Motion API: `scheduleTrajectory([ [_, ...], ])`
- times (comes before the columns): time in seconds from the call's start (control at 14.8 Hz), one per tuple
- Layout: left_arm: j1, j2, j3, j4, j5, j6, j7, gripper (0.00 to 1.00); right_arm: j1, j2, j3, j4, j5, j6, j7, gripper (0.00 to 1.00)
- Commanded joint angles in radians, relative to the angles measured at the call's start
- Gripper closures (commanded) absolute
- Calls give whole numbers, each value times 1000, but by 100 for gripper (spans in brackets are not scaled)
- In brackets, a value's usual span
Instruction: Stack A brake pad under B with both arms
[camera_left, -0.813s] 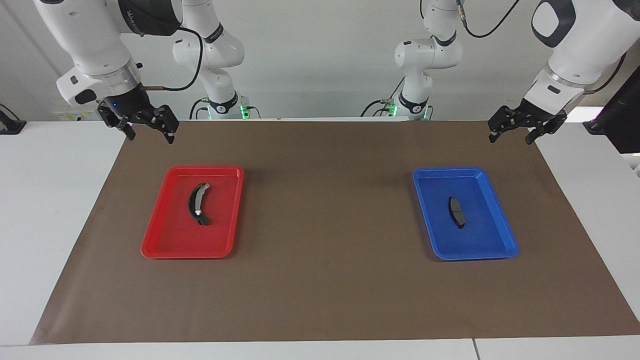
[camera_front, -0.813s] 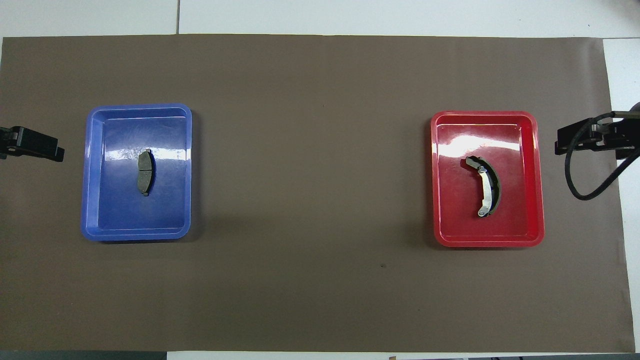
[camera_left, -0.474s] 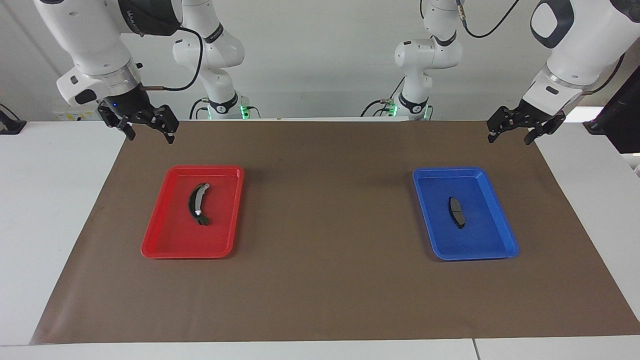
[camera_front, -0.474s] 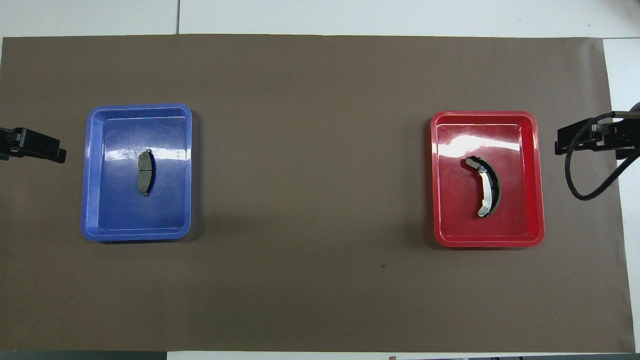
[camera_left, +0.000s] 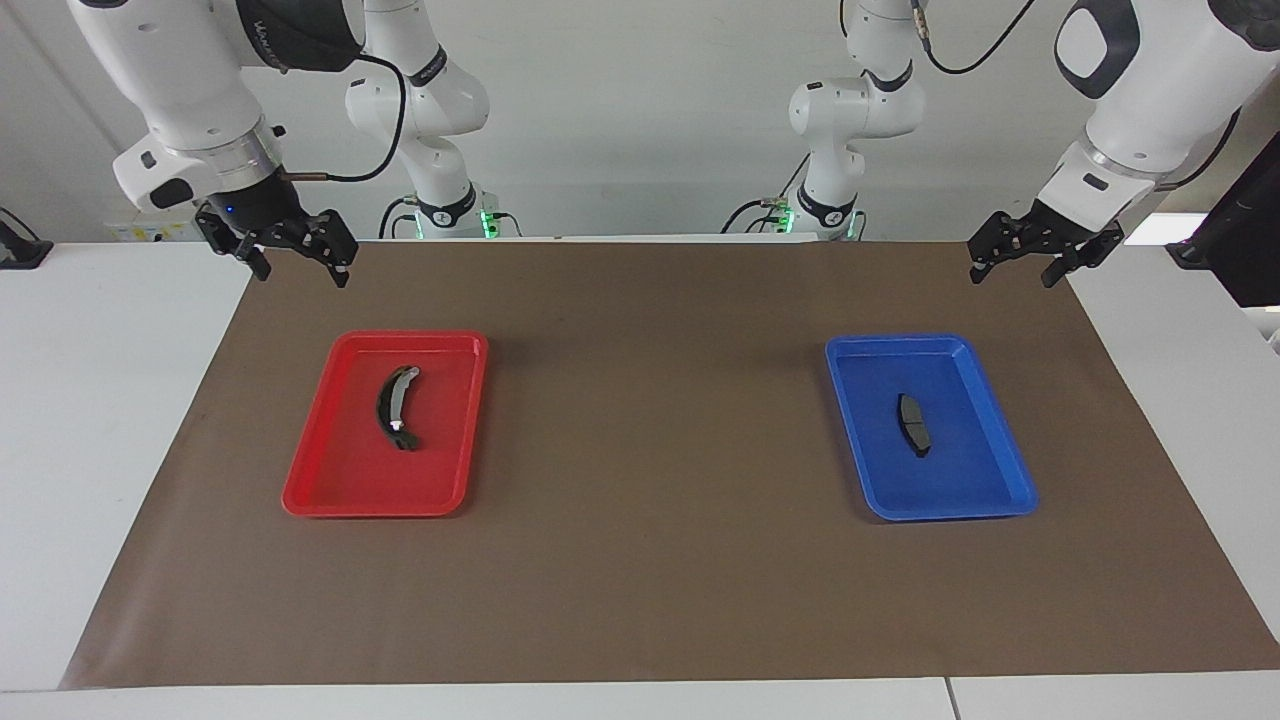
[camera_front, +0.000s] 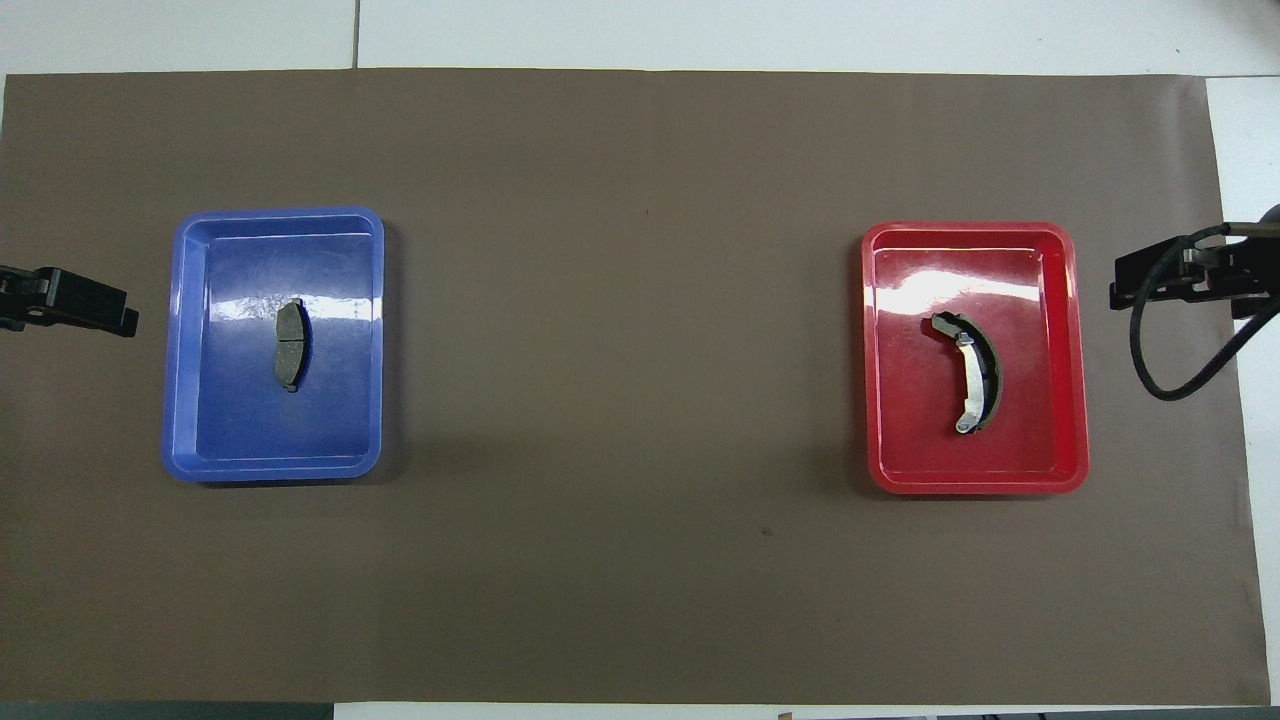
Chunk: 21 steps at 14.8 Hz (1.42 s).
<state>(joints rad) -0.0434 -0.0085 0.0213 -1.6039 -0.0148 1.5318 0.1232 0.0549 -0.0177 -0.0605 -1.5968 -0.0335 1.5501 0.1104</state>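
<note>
- In the facing view a white tabletop (camera_left: 110, 420) fills the frame from the bottom edge up, and a large brown paper mat (camera_left: 650, 560) covers most of it; a pale wall runs along the top of the frame.
- At right of centre in the facing view a blue rectangular plastic tray (camera_left: 1000, 480) sits on the mat.
- The short flat dark-grey brake pad (camera_left: 912, 424) lies in the middle of the blue tray, its long axis running up and down the frame, slightly slanted.
- At left of centre a red rectangular plastic tray (camera_left: 330, 480) sits on the mat, well apart from the blue one.
- The longer crescent-shaped black brake piece with a silver-grey strip (camera_left: 396, 407) lies in the red tray, long axis also up and down the frame, its bow bulging toward the frame's left edge.
- At upper left the black two-finger tool of the right arm (camera_left: 297, 264) hangs over the mat's corner, released and empty.
- At upper right the black two-finger tool of the left arm (camera_left: 1008, 266) hangs over the mat's other corner, likewise spread and empty.
</note>
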Motion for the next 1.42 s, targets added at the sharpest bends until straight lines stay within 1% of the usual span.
scheduleTrajectory([
  [0.0,-6,-33,5,-39,-7,13,7,1,-6,-8,2,-9,12,12,-23,0],
  [1.35,-7,-33,5,-39,-7,39,7,1,-6,-10,2,-12,20,7,-23,0],
])
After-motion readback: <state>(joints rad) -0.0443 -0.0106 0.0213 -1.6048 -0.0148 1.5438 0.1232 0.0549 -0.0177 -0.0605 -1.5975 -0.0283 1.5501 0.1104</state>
